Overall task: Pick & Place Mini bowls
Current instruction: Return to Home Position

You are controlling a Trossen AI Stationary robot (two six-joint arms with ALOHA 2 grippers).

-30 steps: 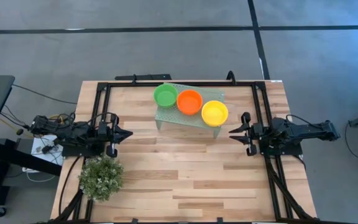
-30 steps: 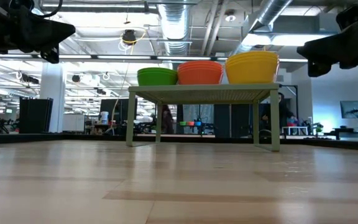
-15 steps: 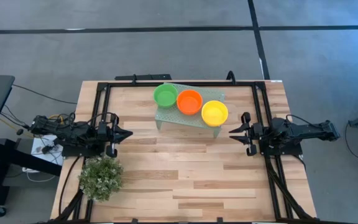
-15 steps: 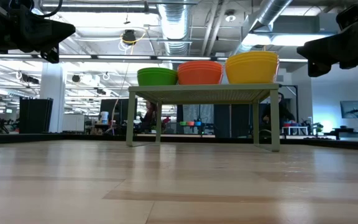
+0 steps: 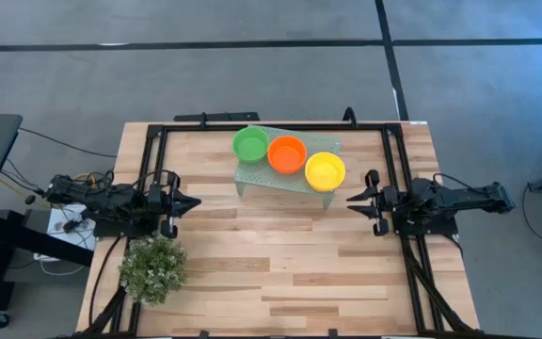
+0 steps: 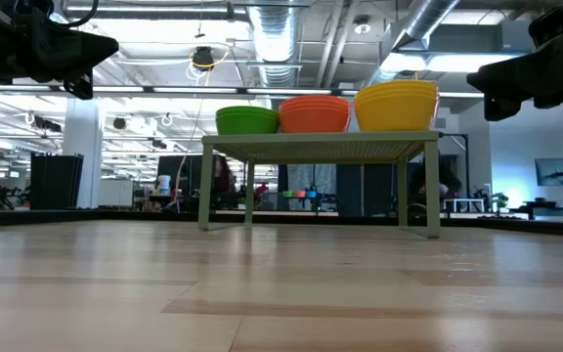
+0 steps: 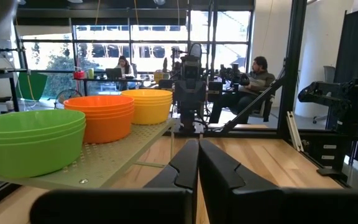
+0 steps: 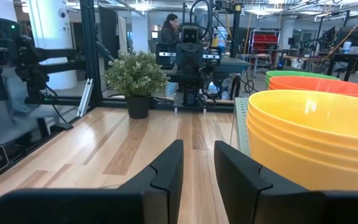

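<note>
Your mini bowls (image 5: 287, 153) sat in green, orange and yellow stacks on the perforated rack (image 5: 271, 181). Your left gripper (image 5: 188, 202) was clenched empty and your right gripper (image 5: 354, 199) slightly parted, each parked at its side. I judged this the homing step, with nothing left to grasp.

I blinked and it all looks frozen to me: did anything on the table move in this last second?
Nothing on the table visibly moved. The left gripper, shut, and the right gripper, open, stay parked at the table's sides; the green bowls, orange bowls and yellow bowls stay stacked on the rack. Only a person in the room behind walked on.
</note>
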